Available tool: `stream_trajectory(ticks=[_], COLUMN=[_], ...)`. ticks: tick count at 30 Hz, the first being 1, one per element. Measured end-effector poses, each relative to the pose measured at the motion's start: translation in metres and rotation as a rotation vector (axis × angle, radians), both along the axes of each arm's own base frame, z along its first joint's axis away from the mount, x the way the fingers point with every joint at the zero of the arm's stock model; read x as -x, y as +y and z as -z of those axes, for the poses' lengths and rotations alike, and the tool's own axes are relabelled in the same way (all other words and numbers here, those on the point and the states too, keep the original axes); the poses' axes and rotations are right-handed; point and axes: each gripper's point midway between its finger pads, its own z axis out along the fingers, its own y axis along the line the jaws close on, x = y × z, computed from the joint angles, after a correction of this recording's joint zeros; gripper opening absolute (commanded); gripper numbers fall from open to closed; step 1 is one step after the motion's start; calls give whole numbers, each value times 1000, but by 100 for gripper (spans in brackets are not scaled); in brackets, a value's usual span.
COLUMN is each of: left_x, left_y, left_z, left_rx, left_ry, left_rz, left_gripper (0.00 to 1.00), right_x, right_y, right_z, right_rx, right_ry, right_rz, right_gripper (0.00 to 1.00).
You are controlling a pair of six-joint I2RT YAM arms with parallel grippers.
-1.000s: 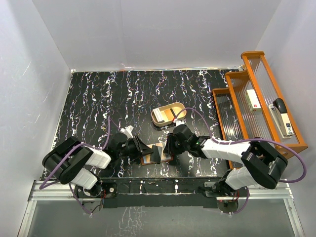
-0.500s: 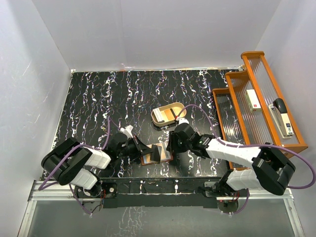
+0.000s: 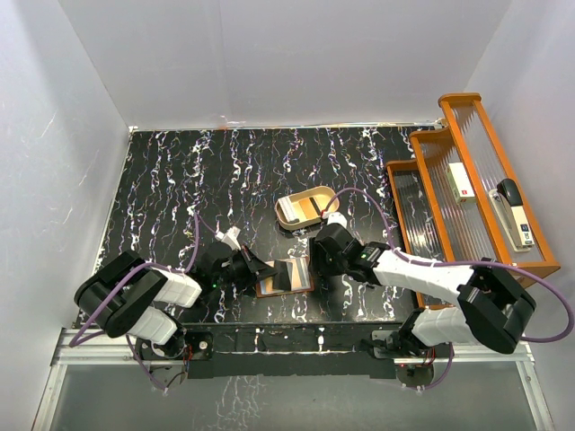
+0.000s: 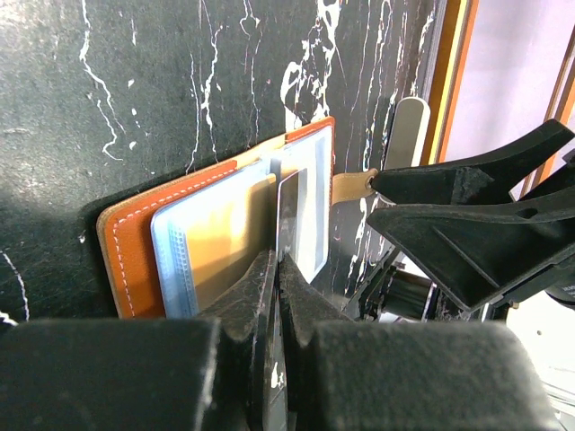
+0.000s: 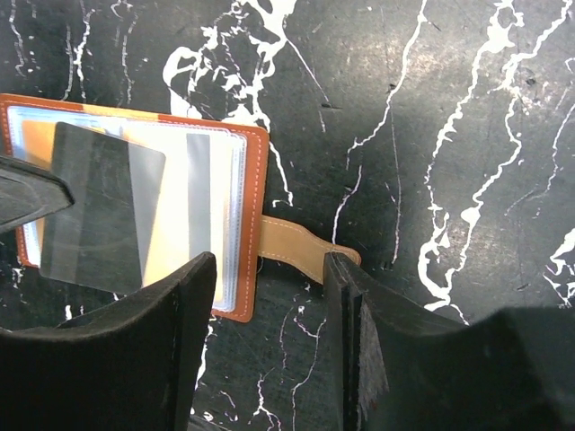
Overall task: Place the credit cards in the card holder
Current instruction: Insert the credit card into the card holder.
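Observation:
The card holder point(image 3: 289, 275) lies open on the black marbled table, orange-brown leather with clear blue-grey sleeves point(image 4: 211, 242). My left gripper point(image 4: 277, 265) is shut on a thin credit card point(image 4: 288, 211), seen edge-on there. The right wrist view shows it as a grey card point(image 5: 103, 211) over the holder's sleeves point(image 5: 202, 193). My right gripper point(image 5: 269, 269) is open at the holder's right edge. Its fingers straddle the tan strap tab point(image 5: 301, 244) and hold nothing. In the top view the left gripper point(image 3: 262, 271) and right gripper point(image 3: 314, 266) face each other across the holder.
A tan oval tray point(image 3: 305, 208) with a white item sits just behind the holder. An orange stepped rack point(image 3: 467, 171) along the right edge holds a stapler point(image 3: 514, 211) and a small white box point(image 3: 461, 180). White walls enclose the table.
The right gripper's jaws have spread apart and it has drawn back slightly to the right of the holder. The left gripper stays at the holder's left side with the card.

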Motion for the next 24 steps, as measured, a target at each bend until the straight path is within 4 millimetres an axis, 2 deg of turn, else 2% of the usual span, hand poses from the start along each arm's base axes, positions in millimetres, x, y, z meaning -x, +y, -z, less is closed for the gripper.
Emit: stream_trajectory(ticks=[10, 19, 22, 24], left_x=[-1, -2, -2, -3], left_y=[0, 0, 0, 0], left_z=[0, -1, -1, 0], left_rx=[-2, 0, -2, -4], left_ry=[-2, -5, -6, -8], left_rz=[-5, -6, -8, -10], left_gripper=[0, 0, 0, 0], right_x=[1, 0, 0, 0], right_y=[-12, -13, -13, -13], right_z=[6, 6, 6, 6], right_rx=[59, 64, 64, 64], right_ry=[8, 4, 4, 3], right_rz=[15, 20, 20, 20], right_gripper=[59, 67, 68, 61])
